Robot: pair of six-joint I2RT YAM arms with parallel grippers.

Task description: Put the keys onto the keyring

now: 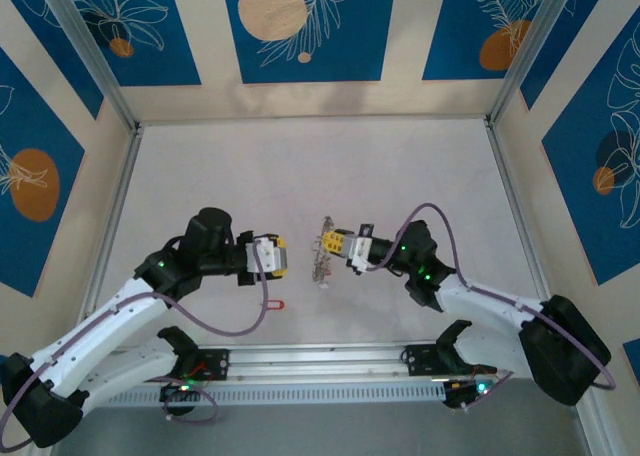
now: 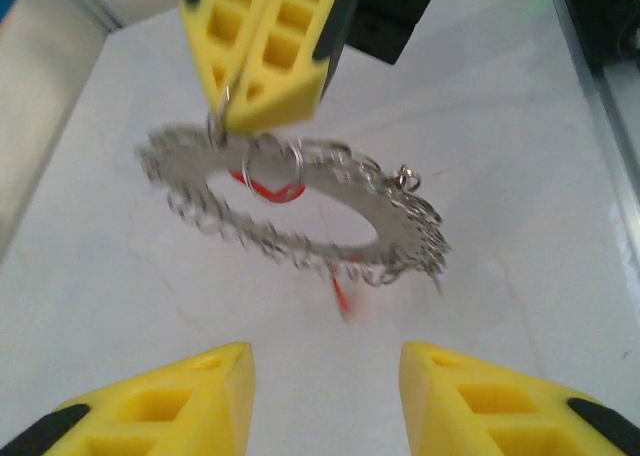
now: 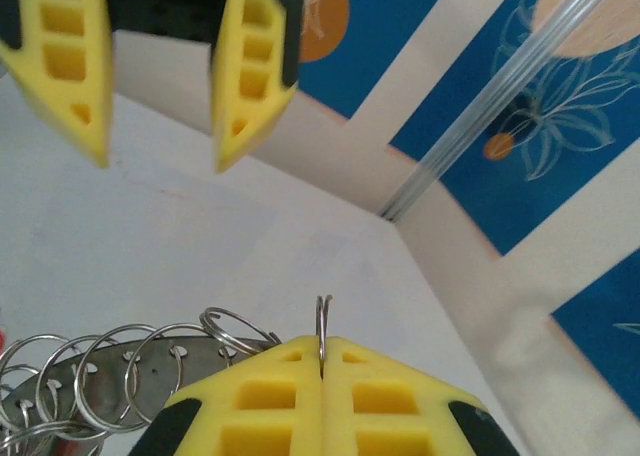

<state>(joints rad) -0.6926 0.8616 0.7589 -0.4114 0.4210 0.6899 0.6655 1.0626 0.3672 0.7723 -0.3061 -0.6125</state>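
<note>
Now right tool pinches keyring; left tool parted.

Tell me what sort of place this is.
Most likely a robot lab work cell: a white table boxed in by wall panels printed with blue leaf patterns, metal frame posts at the corners, and two robot arms mounted on a rail at its near edge.

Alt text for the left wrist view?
The right gripper, jaws shut, holds the silvery keyring by its rim above the white table. The left gripper faces it, jaws open; a red key shows through the ring.
</note>
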